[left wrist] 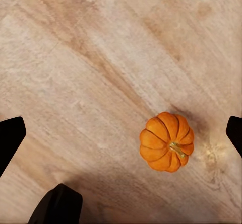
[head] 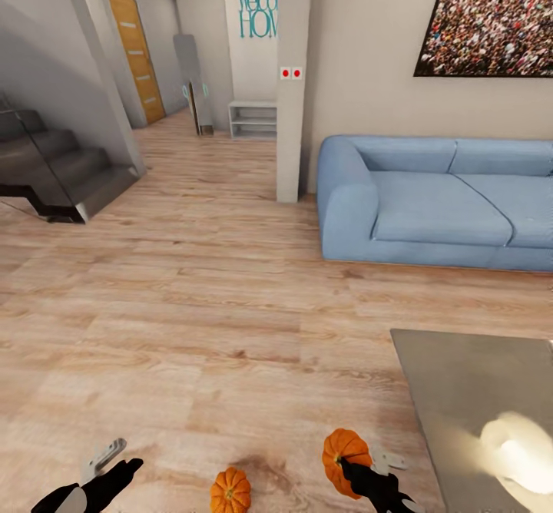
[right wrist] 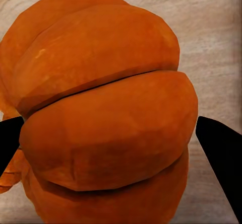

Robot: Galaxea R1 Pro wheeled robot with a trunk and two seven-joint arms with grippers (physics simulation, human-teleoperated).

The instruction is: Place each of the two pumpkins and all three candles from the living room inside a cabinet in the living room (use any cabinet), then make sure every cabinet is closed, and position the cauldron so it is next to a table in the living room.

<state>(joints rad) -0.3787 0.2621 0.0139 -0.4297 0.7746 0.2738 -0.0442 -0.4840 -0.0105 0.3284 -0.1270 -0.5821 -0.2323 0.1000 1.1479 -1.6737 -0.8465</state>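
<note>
Wood floor (head: 192, 306): right claw (head: 347, 468) grips one pumpkin (head: 345, 457), another pumpkin (head: 230, 490) lies loose

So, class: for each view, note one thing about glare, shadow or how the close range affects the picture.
Head view: a white glare patch on the glossy grey table. Left wrist view: the floor pumpkin is sharp, with a soft shadow beside it. Right wrist view: the held pumpkin sits so near that it looms huge between the dark fingertips.
</note>
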